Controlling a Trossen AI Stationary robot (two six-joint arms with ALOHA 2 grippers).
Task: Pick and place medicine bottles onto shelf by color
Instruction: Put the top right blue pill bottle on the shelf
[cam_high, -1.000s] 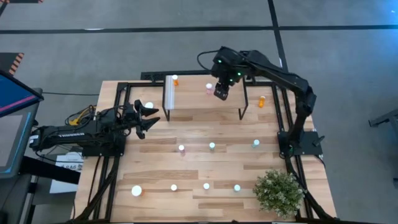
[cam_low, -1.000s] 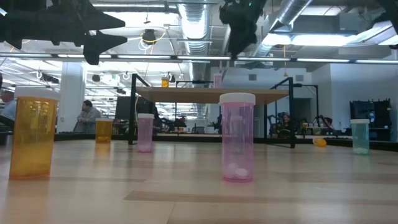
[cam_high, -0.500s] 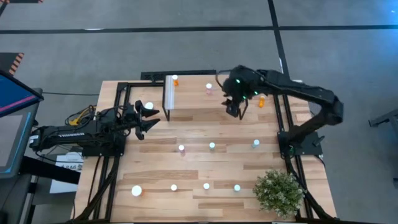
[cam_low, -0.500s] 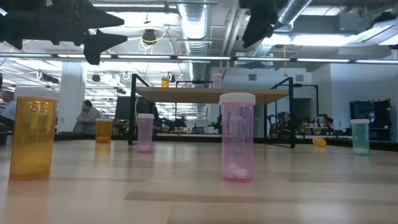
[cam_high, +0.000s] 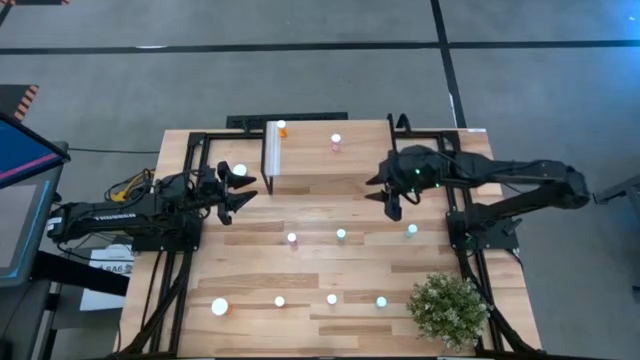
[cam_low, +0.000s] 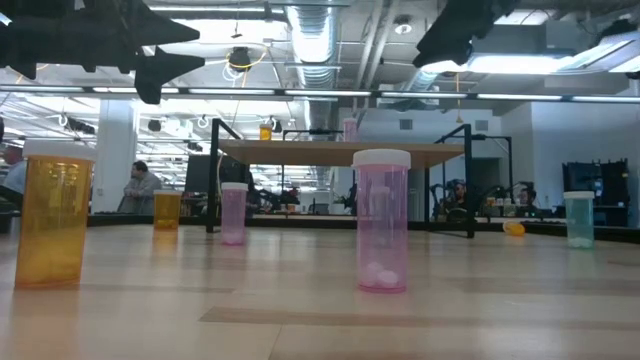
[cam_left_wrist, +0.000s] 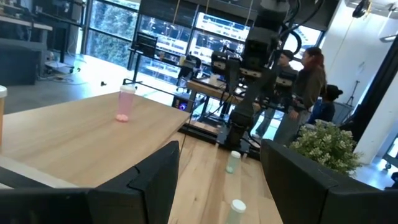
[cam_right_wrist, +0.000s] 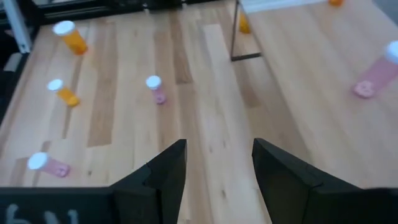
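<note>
Wood-topped shelf (cam_high: 330, 165), high view: one orange bottle (cam_high: 281, 127) at its ribbed end, one pink bottle (cam_high: 335, 143) mid-top. Seven more bottles stand on the tabletop (cam_high: 320, 270) in two rows. Right gripper (cam_high: 392, 208) hangs empty above the table beside the shelf; left gripper (cam_high: 240, 190) waits at the left edge near a large orange bottle (cam_high: 238, 171).

Low view: pink bottle (cam_low: 382, 220) upright in front; hollow thin plastic, judged light, stiff, smooth and easy to tip. Best pinched across the body under the cap.

Left wrist view: fingers (cam_left_wrist: 155, 171) spread, nothing between.

Right wrist view: fingers (cam_right_wrist: 165, 168) parted, empty, over bare boards.
</note>
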